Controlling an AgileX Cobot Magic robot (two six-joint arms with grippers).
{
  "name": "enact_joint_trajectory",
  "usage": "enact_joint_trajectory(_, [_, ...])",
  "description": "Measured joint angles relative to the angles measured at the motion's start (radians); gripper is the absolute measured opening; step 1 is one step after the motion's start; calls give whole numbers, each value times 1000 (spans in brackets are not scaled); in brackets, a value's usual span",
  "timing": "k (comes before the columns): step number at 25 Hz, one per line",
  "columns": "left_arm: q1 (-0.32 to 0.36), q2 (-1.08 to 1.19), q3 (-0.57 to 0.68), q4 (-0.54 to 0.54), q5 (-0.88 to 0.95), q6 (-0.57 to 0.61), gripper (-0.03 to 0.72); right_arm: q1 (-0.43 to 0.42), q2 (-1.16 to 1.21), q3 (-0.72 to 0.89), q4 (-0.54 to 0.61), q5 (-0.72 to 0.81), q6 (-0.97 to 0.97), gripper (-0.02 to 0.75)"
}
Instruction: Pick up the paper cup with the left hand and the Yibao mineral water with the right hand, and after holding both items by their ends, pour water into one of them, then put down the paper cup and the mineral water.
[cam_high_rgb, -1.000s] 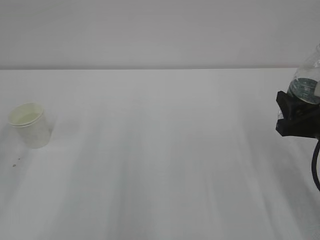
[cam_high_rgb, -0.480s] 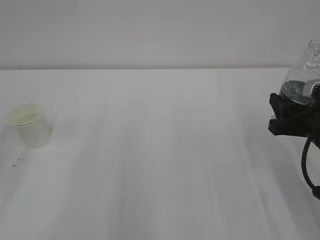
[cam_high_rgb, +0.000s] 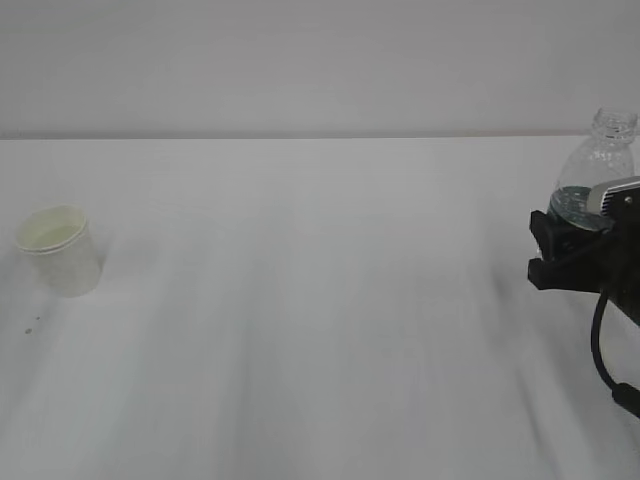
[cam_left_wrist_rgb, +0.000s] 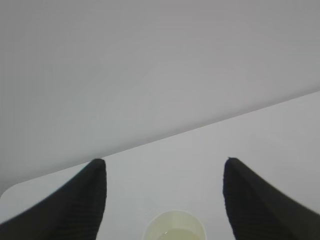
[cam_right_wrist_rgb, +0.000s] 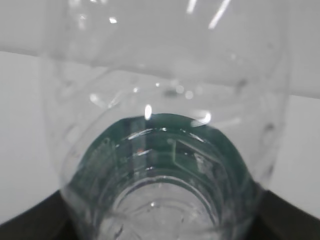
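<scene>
The paper cup (cam_high_rgb: 58, 250) stands upright on the white table (cam_high_rgb: 300, 330) at the far left, with no gripper near it in the exterior view. From the left wrist, the cup's rim (cam_left_wrist_rgb: 174, 227) shows at the bottom edge, between and behind my left gripper (cam_left_wrist_rgb: 165, 161), whose black fingers (cam_left_wrist_rgb: 75, 205) stand wide apart and hold nothing. At the right edge, my right gripper (cam_high_rgb: 570, 245) is shut on the Yibao mineral water (cam_high_rgb: 600, 165) around its dark green label. The bottle stands nearly upright, its open neck on top. In the right wrist view the bottle (cam_right_wrist_rgb: 160, 150) fills the frame.
A plain pale wall (cam_high_rgb: 320, 60) rises behind the table's far edge. A few small dark specks (cam_high_rgb: 32, 323) lie in front of the cup. A black cable (cam_high_rgb: 605, 350) hangs under the right arm.
My right gripper has moved left into view with the bottle, and the bottle has swung from tilted to nearly upright. The cup and the left gripper have not moved.
</scene>
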Motion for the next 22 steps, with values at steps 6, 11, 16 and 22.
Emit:
enact_joint_trajectory(6, [0,0,0,0,2,0,520,0,13,-40,0,-2,0,473])
enact_joint_trajectory(11, [0,0,0,1,9,0,519,0,13,-68,0,-2,0,473])
enact_joint_trajectory(16, [0,0,0,1,18,0,520,0,32,-92,0,-2,0,473])
enact_joint_trajectory(22, [0,0,0,1,24,0,519,0,85,-96,0,-2,-2,473])
